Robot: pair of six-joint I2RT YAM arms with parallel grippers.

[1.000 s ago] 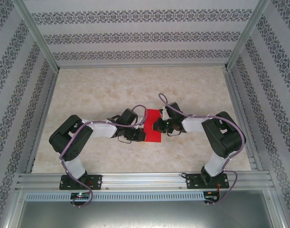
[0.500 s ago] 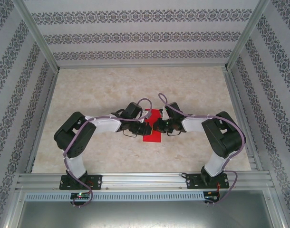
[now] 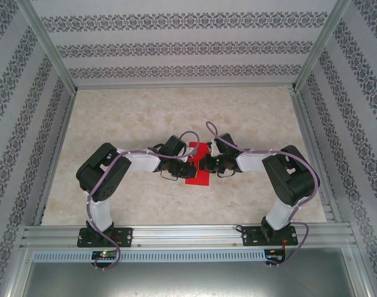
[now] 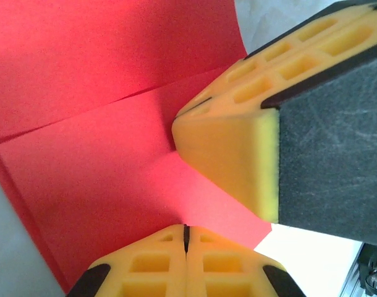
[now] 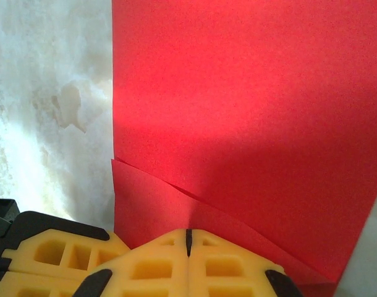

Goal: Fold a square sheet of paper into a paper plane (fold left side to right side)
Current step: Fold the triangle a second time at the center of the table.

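From above, finds the thin bright red square sheet of paper point(image 3: 198, 178) mid-frame on the pale marbled table point(image 3: 145, 117), left gripper point(image 3: 191, 168) and right gripper point(image 3: 204, 164) meeting over it. From the left wrist, shows yellow fingers point(image 4: 151, 266) shut at bottom centre, pressing paper, clasping nothing. From the right wrist, shows fingers point(image 5: 145, 266) likewise shut; suggests left-to-right fold laid, nose and wing folds remaining; reads no writing.

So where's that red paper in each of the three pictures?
Top external: the red paper sits at the centre of the pale marbled table.
Left wrist: it covers the upper left and middle.
Right wrist: it covers the centre and right.
Shared landmark: that pale table, showing beside the paper's edge.
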